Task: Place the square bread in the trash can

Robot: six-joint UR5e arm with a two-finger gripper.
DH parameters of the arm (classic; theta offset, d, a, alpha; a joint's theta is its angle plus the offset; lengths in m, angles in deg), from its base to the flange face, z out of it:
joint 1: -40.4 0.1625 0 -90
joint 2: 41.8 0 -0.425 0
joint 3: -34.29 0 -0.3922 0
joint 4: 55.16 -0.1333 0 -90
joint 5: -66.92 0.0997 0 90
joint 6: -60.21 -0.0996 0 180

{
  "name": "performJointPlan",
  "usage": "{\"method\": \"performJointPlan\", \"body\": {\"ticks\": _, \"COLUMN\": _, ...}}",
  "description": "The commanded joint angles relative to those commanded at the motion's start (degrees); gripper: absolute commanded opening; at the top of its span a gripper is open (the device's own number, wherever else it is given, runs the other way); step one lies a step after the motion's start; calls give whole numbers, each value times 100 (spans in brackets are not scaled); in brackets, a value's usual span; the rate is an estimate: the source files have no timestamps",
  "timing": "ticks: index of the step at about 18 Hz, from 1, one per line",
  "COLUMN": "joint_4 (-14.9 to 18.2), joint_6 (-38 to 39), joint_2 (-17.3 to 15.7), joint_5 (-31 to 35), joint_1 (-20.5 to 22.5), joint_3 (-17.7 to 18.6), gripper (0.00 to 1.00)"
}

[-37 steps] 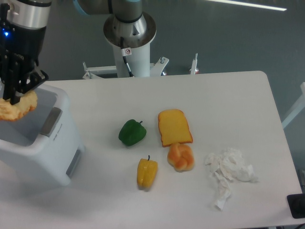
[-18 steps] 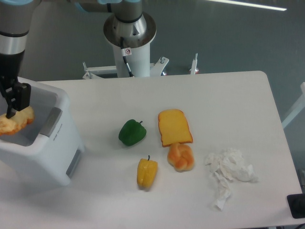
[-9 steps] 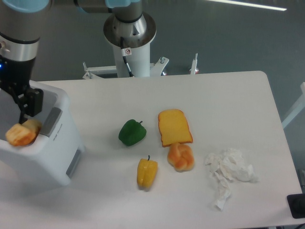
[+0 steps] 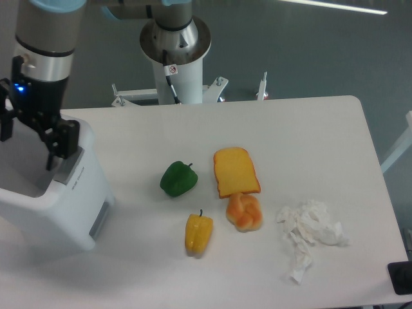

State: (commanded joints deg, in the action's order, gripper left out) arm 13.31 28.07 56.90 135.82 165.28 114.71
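Observation:
The square bread (image 4: 236, 171), a yellow slice with an orange-brown crust, lies flat on the white table near the middle. The trash can (image 4: 74, 206), a large white boxy bin with grey handle recesses, stands at the left edge. My gripper (image 4: 31, 136) hangs over the bin's opening, far left of the bread. It is open, its dark fingers (image 4: 62, 140) spread wide with nothing between them. The inside of the bin is mostly hidden from this angle.
A green pepper (image 4: 178, 179) sits left of the bread. A yellow pepper (image 4: 198, 233) and a round orange bun (image 4: 244, 212) lie just below it. Crumpled white tissue (image 4: 309, 233) is at the right. The arm's base (image 4: 174, 48) stands behind the table.
The pale pastry piece that the gripper held over the bin has dropped out of sight. The gripper has opened and shifted right; the table items have not moved.

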Motion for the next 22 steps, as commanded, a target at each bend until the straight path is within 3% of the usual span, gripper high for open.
{"method": "performJointPlan", "body": {"ticks": 5, "joint_4": 0, "joint_6": -1510, "joint_2": 0, "joint_5": 325, "joint_1": 870, "joint_3": 79, "gripper": 100}}
{"method": "performJointPlan", "body": {"ticks": 8, "joint_4": -26, "joint_6": -2635, "joint_2": 87, "joint_5": 780, "joint_1": 1380, "joint_3": 342, "gripper": 100}}
{"method": "performJointPlan", "body": {"ticks": 11, "joint_4": -26, "joint_6": -3358, "joint_2": 377, "joint_5": 1327, "joint_1": 1705, "joint_3": 483, "gripper": 100}}
{"method": "performJointPlan", "body": {"ticks": 18, "joint_4": -79, "joint_6": -5176, "joint_2": 1142, "joint_5": 1897, "joint_1": 2260, "joint_3": 404, "gripper": 100}}
{"method": "performJointPlan", "body": {"ticks": 22, "joint_4": -79, "joint_6": -5451, "joint_2": 1406, "joint_5": 2075, "joint_1": 2427, "joint_3": 308, "gripper": 100}}
